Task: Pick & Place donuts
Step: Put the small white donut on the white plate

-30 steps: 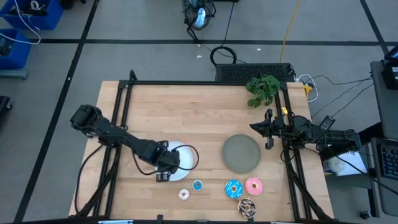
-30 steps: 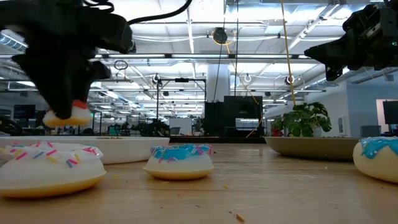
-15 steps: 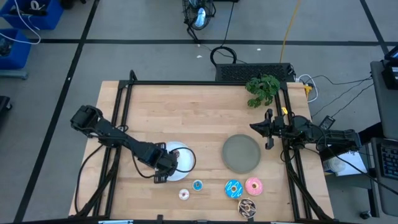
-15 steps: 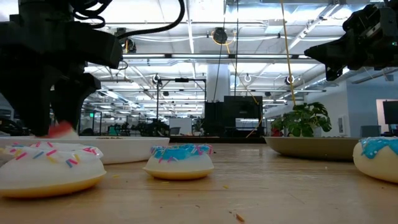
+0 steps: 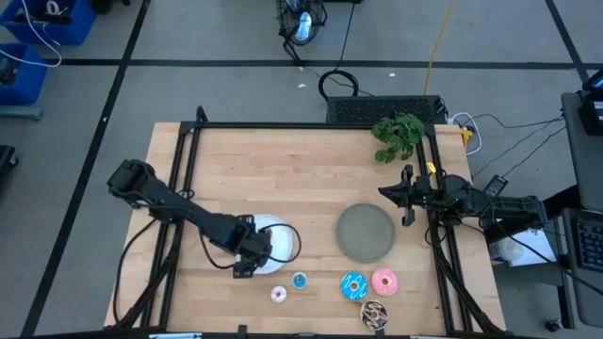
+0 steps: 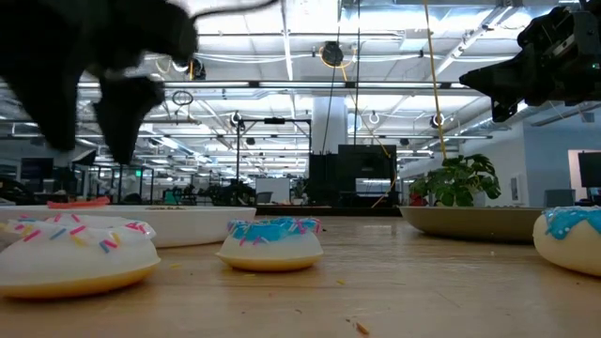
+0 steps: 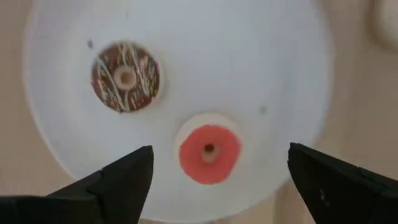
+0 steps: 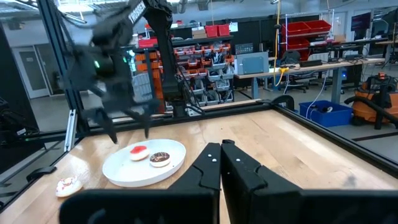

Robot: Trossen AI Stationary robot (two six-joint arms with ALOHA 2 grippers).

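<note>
My left gripper (image 7: 219, 154) hangs open, pointing down, a little above the white plate (image 7: 261, 56). A tiny red donut (image 7: 209, 152) lies flat on the plate below the gap between its fingers. A tiny brown donut (image 7: 125, 76) lies flat beside it. Along the near edge rest a tiny white donut (image 5: 279, 294), a tiny blue one (image 5: 300, 280), a blue sprinkled one (image 5: 353, 285), a pink one (image 5: 383, 281) and a speckled brown one (image 5: 374, 314). My right gripper (image 5: 407, 198) waits shut and level at the table's right edge.
A round grey plate (image 5: 366, 232) sits right of the white plate. A green plant (image 5: 398, 135) stands at the far right corner. A black frame (image 5: 311, 124) runs along the far and side edges. The far half of the wooden tabletop is bare.
My left gripper went down to the white plate with the red donut, opened and let it go, then rose again with its fingers wide apart. The red donut now lies flat on the plate beside the brown one.
</note>
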